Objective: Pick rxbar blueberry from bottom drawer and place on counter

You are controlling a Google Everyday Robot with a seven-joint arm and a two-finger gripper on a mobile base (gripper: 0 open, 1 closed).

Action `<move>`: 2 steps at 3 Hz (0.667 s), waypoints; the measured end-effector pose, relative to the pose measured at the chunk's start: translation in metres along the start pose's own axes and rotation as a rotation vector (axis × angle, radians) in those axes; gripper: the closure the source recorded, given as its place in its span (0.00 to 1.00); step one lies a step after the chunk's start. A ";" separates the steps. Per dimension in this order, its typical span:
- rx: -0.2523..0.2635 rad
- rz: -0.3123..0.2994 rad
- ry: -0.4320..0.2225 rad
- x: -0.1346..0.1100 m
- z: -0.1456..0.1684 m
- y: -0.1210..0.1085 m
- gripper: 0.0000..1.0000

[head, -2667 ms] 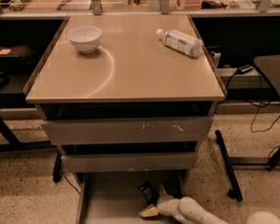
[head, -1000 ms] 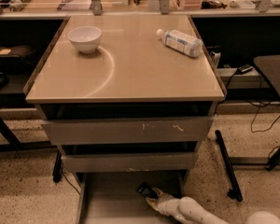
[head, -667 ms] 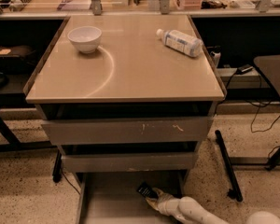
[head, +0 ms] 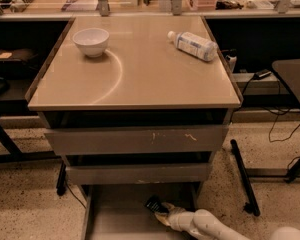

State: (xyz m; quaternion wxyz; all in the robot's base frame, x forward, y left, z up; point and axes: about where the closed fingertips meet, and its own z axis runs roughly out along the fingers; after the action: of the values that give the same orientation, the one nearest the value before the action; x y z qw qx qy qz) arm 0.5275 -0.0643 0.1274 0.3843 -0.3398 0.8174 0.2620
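The rxbar blueberry [head: 153, 203], a small dark wrapper, lies on the grey floor of the open bottom drawer [head: 115, 211], near its back at centre right. My gripper [head: 163, 215] reaches into the drawer from the lower right on a white arm [head: 210, 226] and is right against the bar's near end. Whether it holds the bar is not clear. The tan counter [head: 140, 69] tops the drawer unit above.
A white bowl [head: 91, 41] stands on the counter's back left. A clear bottle with a white label [head: 193, 45] lies at its back right. Two upper drawers [head: 135, 140] are pulled slightly out over the bottom one. A black table leg [head: 244, 181] stands to the right.
The gripper has moved a little up and back in the drawer, from beside the bar to against its near end. In the last second the gripper closed and the arm moved.
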 end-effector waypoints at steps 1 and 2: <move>-0.022 -0.034 -0.061 -0.050 -0.050 0.002 1.00; -0.011 -0.117 -0.137 -0.102 -0.126 0.011 1.00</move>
State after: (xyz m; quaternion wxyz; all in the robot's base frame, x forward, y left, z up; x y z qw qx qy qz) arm 0.5106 -0.1080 0.2833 0.4519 -0.3702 0.7667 0.2662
